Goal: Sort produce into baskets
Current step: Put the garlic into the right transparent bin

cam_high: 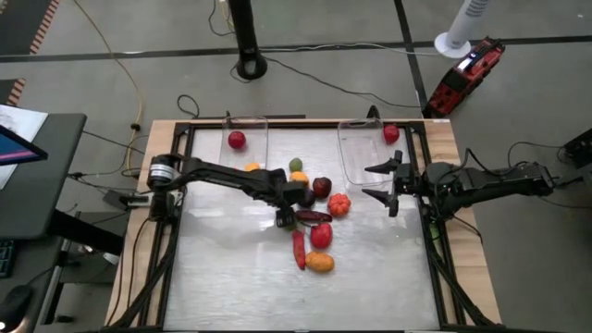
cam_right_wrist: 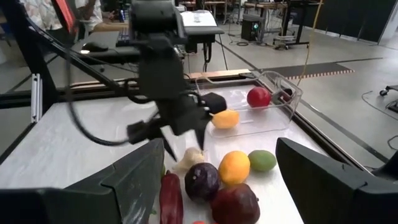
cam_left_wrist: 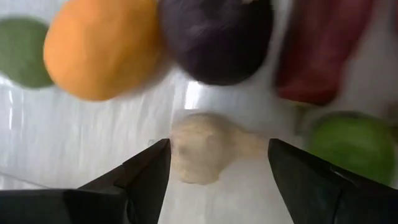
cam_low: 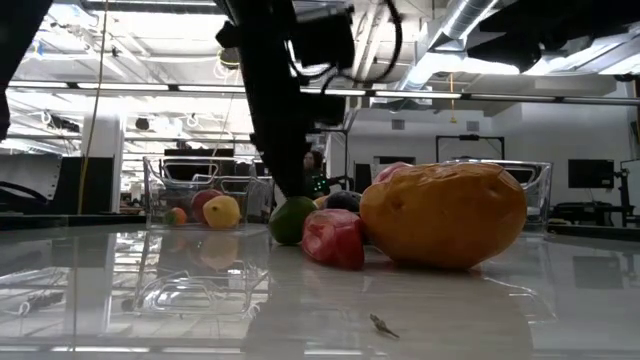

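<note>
My left gripper is open and points down into the heap of produce at mid-table. In the left wrist view its fingers stand on either side of a white garlic-like piece; I cannot tell whether they touch it. Around it lie an orange piece, a dark purple one, a red one and a green one. My right gripper is open and empty, by the near end of the right clear bin. The left clear bin holds a red piece and a yellow one.
More produce lies toward the near side: an orange ribbed piece, a long dark purple one, a red round one, a red chili and an orange-yellow one. A red piece sits at the right bin's far corner. A red-and-black device lies off the table.
</note>
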